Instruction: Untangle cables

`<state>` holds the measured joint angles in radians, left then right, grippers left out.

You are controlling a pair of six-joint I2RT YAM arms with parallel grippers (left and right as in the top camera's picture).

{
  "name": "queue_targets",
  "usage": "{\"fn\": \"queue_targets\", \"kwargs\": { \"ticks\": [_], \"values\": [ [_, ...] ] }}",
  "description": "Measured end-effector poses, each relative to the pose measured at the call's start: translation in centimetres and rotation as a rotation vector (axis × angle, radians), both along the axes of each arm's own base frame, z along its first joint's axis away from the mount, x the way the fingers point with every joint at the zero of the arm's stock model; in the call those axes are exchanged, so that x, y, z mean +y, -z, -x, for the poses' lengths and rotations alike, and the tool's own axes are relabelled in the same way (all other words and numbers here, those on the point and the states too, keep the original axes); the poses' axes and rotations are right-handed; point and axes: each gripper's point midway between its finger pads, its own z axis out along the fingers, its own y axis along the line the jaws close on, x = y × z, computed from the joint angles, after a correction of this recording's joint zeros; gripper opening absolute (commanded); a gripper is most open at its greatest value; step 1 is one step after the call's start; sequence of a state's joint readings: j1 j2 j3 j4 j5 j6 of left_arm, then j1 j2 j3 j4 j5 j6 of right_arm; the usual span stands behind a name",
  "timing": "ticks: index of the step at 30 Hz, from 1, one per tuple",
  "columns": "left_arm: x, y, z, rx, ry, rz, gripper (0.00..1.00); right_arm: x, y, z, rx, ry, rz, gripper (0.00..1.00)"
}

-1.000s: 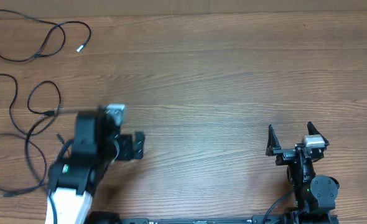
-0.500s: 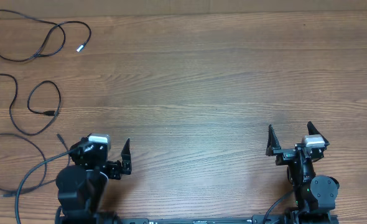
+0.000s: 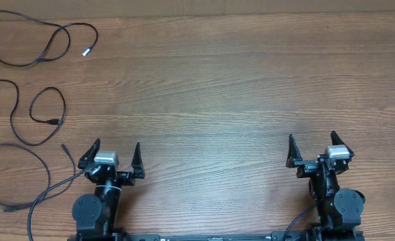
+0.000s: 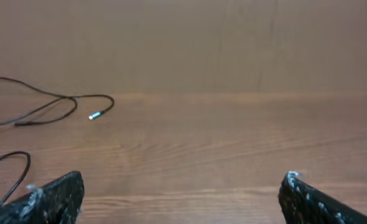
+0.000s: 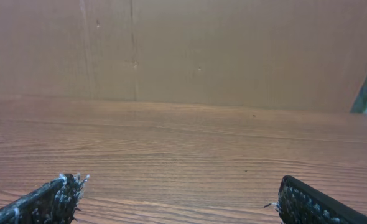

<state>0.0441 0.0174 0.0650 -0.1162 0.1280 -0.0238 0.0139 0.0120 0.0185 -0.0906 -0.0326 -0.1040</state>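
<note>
Thin black cables (image 3: 52, 122) with small plug ends lie in loose loops at the left of your brown wooden bench (image 3: 211, 87), one silvery tip (image 3: 86, 51) far back. Your left tool (image 3: 115, 146) and right tool (image 3: 312, 137) sit at the near edge, fingers spread apart, gripping nothing.

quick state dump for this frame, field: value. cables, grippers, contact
cables: thin black cords in loose loops, all on the left side of the table
top cable: lies apart from the others, silvery tip
lower loops: run off the left frame edge, so overlap cannot be told
left gripper: open, empty, at the near edge just right of the cables
right gripper: open, empty, near edge, far from the cables
contact: none
</note>
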Motion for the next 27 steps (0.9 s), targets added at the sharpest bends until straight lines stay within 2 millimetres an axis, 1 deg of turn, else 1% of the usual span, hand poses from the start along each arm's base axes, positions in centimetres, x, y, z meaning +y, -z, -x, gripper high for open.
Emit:
{"fn": "queue_targets", "kwargs": {
  "ticks": [3, 6, 8, 16, 27],
  "values": [
    [0.3, 0.1, -0.3, -0.025, -0.026, 0.028, 1.00, 0.0, 0.0, 0.0, 0.000, 0.000, 0.000, 1.00],
    [1.1, 1.3, -0.4, 0.009, -0.081, 0.069, 1.00, 0.0, 0.0, 0.0, -0.001, 0.000, 0.000, 1.00],
    [1.6, 1.7, -0.4, 0.015, -0.117, 0.075, 1.00, 0.0, 0.0, 0.0, -0.001, 0.000, 0.000, 1.00],
    [2.2, 1.7, -0.4, 0.012, -0.151, 0.024, 1.00, 0.0, 0.0, 0.0, 0.000, 0.000, 0.000, 1.00],
    [2.2, 1.7, -0.4, 0.012, -0.150, 0.010, 0.99, 0.0, 0.0, 0.0, -0.001, 0.000, 0.000, 1.00]
  ]
}}
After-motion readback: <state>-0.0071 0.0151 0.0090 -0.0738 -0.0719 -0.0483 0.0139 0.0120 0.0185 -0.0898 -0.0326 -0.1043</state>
